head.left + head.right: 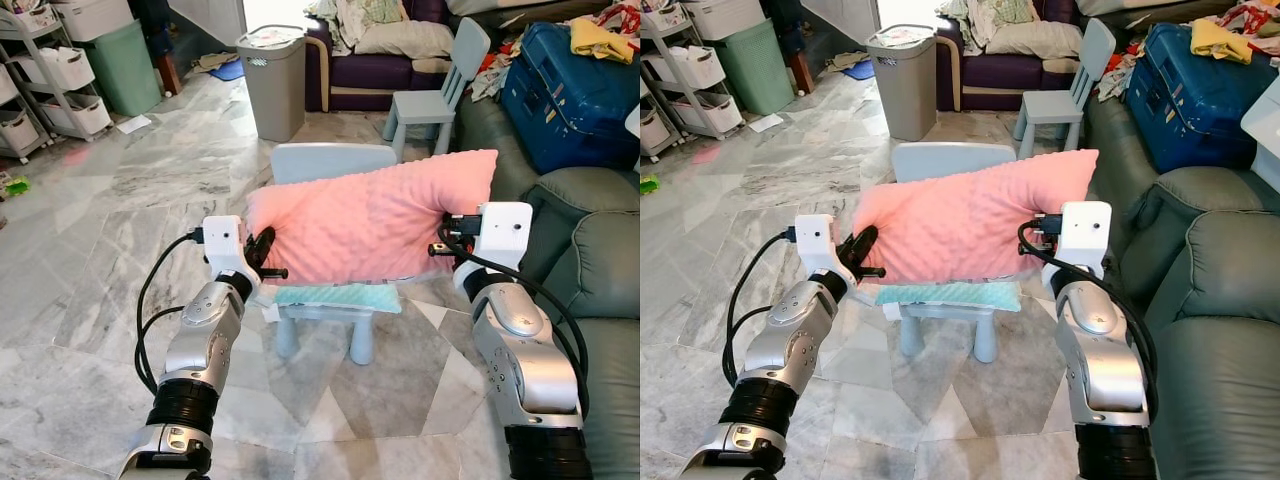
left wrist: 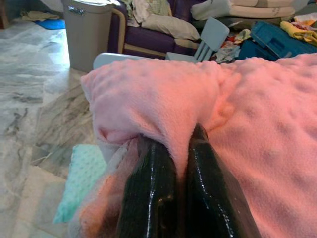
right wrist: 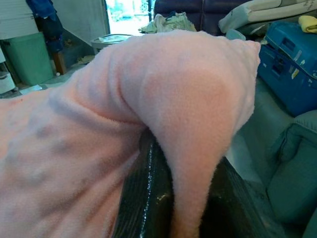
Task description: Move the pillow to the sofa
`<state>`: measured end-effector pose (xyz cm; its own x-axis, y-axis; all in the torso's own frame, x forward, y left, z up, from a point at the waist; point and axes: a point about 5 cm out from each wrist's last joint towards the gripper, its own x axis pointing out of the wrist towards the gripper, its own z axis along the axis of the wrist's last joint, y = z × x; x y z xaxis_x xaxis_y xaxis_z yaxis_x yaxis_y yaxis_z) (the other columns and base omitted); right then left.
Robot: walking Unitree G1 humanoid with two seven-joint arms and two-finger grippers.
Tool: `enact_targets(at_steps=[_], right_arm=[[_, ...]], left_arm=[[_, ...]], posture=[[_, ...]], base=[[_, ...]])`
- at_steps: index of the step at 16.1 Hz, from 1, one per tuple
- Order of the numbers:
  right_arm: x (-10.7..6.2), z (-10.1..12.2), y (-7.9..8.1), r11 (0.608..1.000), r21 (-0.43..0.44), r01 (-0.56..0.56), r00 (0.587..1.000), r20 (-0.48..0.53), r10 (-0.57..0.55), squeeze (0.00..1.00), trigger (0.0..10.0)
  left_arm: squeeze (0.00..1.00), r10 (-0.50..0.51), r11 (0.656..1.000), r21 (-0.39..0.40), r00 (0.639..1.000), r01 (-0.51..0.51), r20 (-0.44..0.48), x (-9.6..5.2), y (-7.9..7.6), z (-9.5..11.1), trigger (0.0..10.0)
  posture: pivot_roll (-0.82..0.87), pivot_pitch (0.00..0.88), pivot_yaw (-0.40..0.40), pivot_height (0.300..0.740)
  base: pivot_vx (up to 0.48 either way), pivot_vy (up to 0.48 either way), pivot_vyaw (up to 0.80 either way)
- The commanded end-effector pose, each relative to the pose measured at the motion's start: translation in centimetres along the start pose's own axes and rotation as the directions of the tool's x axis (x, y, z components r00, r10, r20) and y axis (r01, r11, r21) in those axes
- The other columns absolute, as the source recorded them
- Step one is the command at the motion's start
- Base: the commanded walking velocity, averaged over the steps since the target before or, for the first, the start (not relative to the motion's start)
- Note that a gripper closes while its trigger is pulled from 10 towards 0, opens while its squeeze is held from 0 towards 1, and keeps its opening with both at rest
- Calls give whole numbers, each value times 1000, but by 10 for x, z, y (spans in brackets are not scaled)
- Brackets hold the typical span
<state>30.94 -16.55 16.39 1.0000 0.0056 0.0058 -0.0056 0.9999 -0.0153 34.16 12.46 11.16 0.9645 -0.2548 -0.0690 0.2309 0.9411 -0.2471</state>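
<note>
Gripping pillow [image 1: 370, 215] both ends | L hand [image 2: 173, 163] pinch, R hand [image 3: 183, 198] pinch

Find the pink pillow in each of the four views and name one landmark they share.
Left eye view: pillow centre, above the small chair.
Right eye view: pillow centre, between both arms.
Left wrist view: pillow, pinched by black fingers.
Right wrist view: pillow, draped over fingers.
Shared landmark: blue suitcase.

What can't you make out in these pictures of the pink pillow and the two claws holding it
- Right claw fingertips: right wrist view, wrapped in a fold of the pink pillow.
- Small chair seat: head views, covered by the pillow.
- Pillow's underside: head views, faces away.
- Green sofa: cut off by the right edge.
</note>
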Motion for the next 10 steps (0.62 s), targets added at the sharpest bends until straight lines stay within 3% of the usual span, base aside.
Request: enact_targets(at_steps=[1, 5, 10], right_arm=[[-1, 6, 1, 1000, 2, 2, 1000, 26, -2, 0, 10000], [-1, 6, -1, 1000, 2, 7, 1000, 17, -8, 0, 10000], [-1, 3, -1, 1000, 4, 7, 1000, 3, -7, 0, 10000]], left_arm=[[0, 0, 1000, 21, 1000, 0, 24, 2, 0, 6, 10000], [0, 5, 999, 33, 1000, -6, 26, 3, 0, 7, 10000], [0, 25, 999, 46, 999, -27, 37, 5, 5, 10, 10000]], posture=[[-214, 0, 59, 740], [-217, 0, 58, 740], [-217, 0, 53, 740]], base=[[0, 0, 0], [0, 0, 0], [0, 0, -713]])
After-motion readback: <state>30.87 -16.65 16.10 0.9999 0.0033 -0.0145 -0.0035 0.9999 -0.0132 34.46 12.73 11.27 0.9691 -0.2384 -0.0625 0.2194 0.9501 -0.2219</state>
